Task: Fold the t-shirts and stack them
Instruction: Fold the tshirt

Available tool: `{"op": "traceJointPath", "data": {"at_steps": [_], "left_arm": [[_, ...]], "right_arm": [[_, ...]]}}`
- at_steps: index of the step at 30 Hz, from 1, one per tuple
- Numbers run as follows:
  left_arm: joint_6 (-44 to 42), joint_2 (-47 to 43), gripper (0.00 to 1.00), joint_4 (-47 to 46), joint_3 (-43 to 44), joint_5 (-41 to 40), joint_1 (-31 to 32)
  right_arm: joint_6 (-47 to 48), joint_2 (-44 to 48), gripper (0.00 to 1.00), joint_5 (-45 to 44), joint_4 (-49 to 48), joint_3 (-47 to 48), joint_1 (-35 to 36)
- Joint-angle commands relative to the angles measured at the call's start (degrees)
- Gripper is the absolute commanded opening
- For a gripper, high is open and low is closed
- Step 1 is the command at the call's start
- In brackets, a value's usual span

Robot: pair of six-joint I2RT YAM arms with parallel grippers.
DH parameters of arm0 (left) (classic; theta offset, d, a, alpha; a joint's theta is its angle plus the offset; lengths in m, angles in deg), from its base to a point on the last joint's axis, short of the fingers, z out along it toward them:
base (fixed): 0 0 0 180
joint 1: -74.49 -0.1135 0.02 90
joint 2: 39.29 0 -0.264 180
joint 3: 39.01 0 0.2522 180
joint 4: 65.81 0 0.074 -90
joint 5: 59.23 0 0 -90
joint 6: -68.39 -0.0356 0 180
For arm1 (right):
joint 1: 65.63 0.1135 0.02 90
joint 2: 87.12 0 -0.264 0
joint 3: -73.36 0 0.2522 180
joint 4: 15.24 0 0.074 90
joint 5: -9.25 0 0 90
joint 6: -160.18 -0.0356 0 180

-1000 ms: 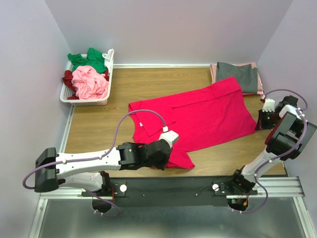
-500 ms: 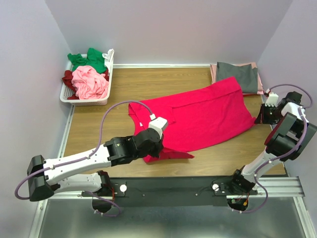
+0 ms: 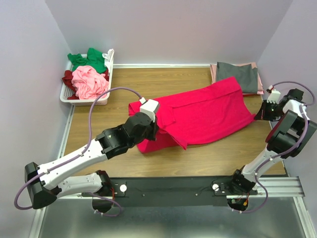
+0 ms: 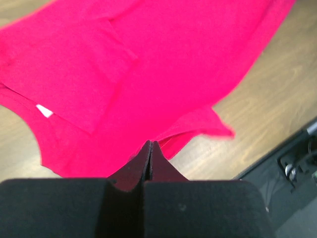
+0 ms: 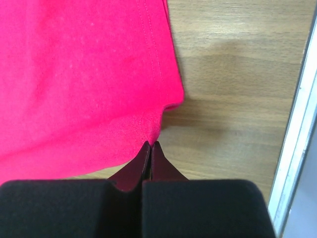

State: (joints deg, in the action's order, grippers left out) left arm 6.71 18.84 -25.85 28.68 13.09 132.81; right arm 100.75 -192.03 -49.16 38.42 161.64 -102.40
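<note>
Wood table [image 3: 148, 82] spans the whole work area.

Crimson-pink t-shirt [image 3: 213, 111] lies spread across the middle of it, running from left-centre out to the far right. Its near-left part is doubled over onto the body, leaving a loose flap edge on the near side [image 4: 198, 129].

Left arm [image 3: 79, 158] reaches in diagonally from the near left. Right arm [image 3: 277, 144] stands up along the right edge.

White slatted basket [image 3: 84, 100] sits in the far-left corner and holds a crumpled green tee [image 3: 91, 59], light pink tee [image 3: 89, 82] and maroon tee [image 3: 68, 79].

In the far-right corner is a folded stack, grey tee [image 3: 240, 75] on top of a dusty pink one [image 3: 213, 72]. The crimson shirt's far-right corner lies just beside it.

Left gripper [image 4: 150, 146]: fingers pressed together, crimson cloth pinched at the tips, over the shirt's left end.

Right gripper [image 5: 150, 146]: fingers also closed flat, nipping the shirt's right corner, with the cloth puckered at the tips.

The white neck label [image 4: 43, 110] shows at the collar, at the left end.
</note>
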Motion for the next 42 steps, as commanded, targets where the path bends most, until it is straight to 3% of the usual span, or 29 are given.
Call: {"op": "traceJointPath", "data": {"at_steps": [1, 25, 42], "left_arm": [[-3.96, -0.56, 0.0, -2.2, 2.76, -2.46, -3.03], [-13.55, 6.29, 0.0, -8.7, 6.62, 6.51, -18.94], [-16.89, 11.74, 0.0, -10.99, 8.47, 10.46, -23.96]], "right_arm": [[-1.74, -2.14, 0.0, 2.59, 0.18, 2.47, -0.32], [-8.59, -10.14, 0.0, 7.6, -1.84, 10.11, 3.2], [-13.95, -15.86, 0.0, 11.64, -3.86, 14.95, 4.61]]}}
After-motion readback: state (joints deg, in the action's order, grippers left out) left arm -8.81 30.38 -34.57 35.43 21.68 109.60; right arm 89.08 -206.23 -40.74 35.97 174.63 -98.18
